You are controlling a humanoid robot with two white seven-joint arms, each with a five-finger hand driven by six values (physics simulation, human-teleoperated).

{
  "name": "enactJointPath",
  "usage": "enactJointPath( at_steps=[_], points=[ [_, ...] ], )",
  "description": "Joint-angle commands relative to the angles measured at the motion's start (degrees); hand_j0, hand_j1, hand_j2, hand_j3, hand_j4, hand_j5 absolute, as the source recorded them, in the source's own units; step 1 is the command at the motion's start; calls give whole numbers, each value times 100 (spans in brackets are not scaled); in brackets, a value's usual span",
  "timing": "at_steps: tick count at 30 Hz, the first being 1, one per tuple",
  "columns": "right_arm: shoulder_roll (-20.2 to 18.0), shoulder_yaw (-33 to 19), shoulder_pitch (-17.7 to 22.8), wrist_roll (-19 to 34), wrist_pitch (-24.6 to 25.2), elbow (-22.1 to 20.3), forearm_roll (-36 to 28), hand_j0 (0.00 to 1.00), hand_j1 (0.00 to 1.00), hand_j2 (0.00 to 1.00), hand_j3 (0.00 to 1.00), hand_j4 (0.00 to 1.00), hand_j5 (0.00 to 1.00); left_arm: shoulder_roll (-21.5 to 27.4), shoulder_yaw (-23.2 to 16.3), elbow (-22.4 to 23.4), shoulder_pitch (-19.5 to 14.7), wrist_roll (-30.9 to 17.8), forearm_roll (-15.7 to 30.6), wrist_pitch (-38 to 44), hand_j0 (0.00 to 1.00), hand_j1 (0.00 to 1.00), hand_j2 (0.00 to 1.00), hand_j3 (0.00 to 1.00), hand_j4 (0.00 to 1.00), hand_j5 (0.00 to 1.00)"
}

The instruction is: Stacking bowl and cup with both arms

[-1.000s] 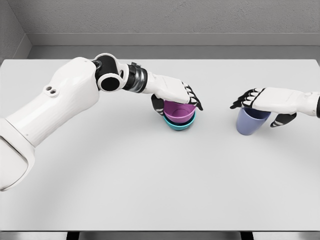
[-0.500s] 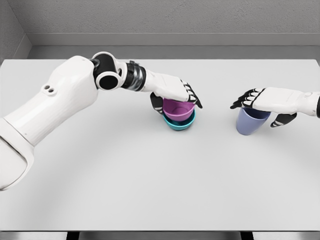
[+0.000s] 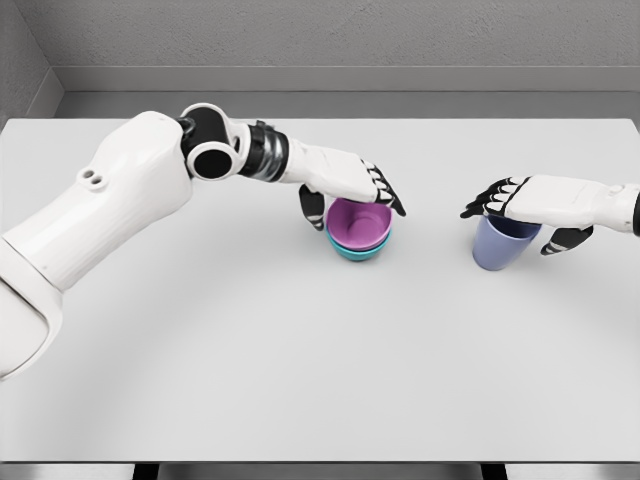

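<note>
A purple bowl [image 3: 358,226] sits nested inside a teal bowl [image 3: 351,254] at the middle of the white table [image 3: 300,350]. My left hand [image 3: 352,200] hovers over the purple bowl's back rim, thumb to the bowl's left and fingers spread above the right rim; it looks open and no longer lifts the bowl. To the right stands a lavender-blue cup [image 3: 497,250], upright on the table. My right hand [image 3: 527,218] lies over its rim, fingers across the top and thumb against its right side, gripping it.
Behind the table's far edge runs a grey wall [image 3: 350,40]. The left arm's big white upper segment [image 3: 110,210] crosses the table's left side.
The purple bowl has dropped from a raised, tilted position under my left hand down into the teal bowl. The left hand stayed almost in place. The right hand and cup have not moved.
</note>
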Motion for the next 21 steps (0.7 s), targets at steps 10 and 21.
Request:
enactJointPath(
  at_steps=[10, 21],
  points=[
    [-7, -2, 0, -2, 14, -1, -27, 100, 100, 100, 100, 100, 100, 2034, 1222, 12, -97, 3, 1527, 15, 100, 100, 100, 100, 100, 100],
    [46, 33, -44, -2, 14, -1, -27, 89, 89, 89, 89, 89, 89, 3063, 1714, -401, 1099, 3, 1854, 15, 100, 100, 100, 100, 100, 100]
  ],
)
